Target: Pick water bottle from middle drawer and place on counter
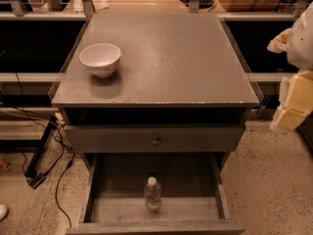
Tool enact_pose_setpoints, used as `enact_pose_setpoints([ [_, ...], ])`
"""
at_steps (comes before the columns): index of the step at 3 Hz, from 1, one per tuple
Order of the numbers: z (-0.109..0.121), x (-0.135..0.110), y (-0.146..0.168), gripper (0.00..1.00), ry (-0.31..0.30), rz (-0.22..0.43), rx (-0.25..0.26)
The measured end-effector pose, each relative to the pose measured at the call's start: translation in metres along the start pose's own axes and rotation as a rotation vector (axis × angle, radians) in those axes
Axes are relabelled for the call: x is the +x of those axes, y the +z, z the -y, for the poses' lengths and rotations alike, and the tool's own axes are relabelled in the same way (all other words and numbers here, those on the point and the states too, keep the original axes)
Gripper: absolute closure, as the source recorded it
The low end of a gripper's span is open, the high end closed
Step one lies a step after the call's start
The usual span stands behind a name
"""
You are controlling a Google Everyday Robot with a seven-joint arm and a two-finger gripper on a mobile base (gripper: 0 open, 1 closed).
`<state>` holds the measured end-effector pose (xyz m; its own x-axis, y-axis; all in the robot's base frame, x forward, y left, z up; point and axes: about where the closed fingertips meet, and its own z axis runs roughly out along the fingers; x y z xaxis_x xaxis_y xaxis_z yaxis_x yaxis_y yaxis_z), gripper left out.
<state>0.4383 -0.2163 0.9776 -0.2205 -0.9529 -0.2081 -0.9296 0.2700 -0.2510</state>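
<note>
Gripper [292, 104] at right frame edge, just off counter [186, 58] right rim, partly cut off; open or closed, cannot tell. Water bottle [152, 194] well below-left of gripper, upright in open middle drawer [190, 177], near front centre. White bowl [100, 58] far left of gripper, on counter, seemingly empty.

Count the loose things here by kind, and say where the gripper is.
Round white bowl, on the grey counter: 1
Small clear plastic water bottle, in the open middle drawer: 1
Total: 2
The gripper sits beside the counter's right edge.
</note>
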Motion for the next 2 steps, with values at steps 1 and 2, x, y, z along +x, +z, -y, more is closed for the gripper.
enact_pose_setpoints([
  [1,0.0000,0.0000,0.0000,0.00,0.000,0.000,0.000],
  [2,-0.0039,0.0051,0.0061,0.00,0.022,0.052,-0.014],
])
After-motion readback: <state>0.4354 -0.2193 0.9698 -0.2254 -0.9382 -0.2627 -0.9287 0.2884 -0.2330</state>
